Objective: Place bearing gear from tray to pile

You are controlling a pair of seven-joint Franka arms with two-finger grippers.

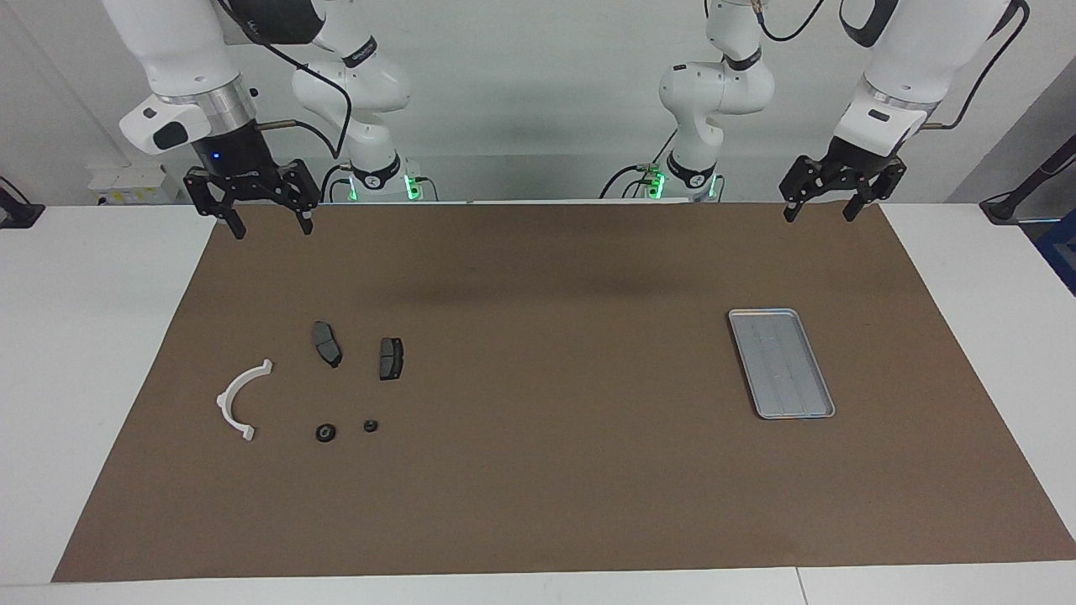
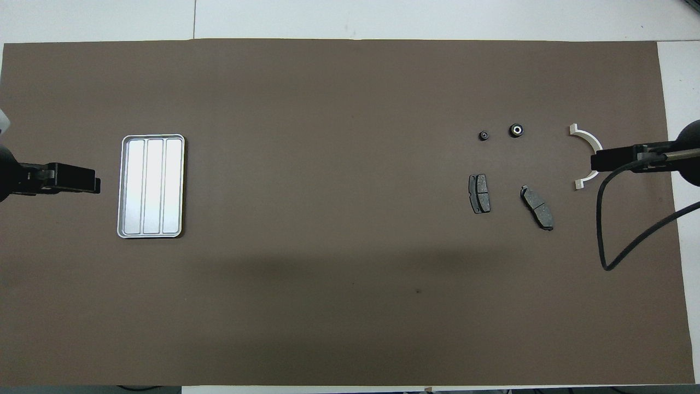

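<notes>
Lying bare, the tray (image 1: 781, 363) suggests both small round parts (image 1: 326, 433) already joined the pile (image 1: 244, 400), toward the right arm's end from the tray, so the right gripper (image 1: 264, 225) and left gripper (image 1: 820, 213) hang spread and empty.

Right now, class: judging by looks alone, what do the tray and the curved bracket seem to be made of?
Tray: probably metal, perhaps aluminium; its silver-grey ribbed floor gives a bright sheen from overhead.
Curved bracket: likely plastic; even, matte white, with thin moulded-looking walls and no gleam. Neither can be confirmed by sight alone.
</notes>
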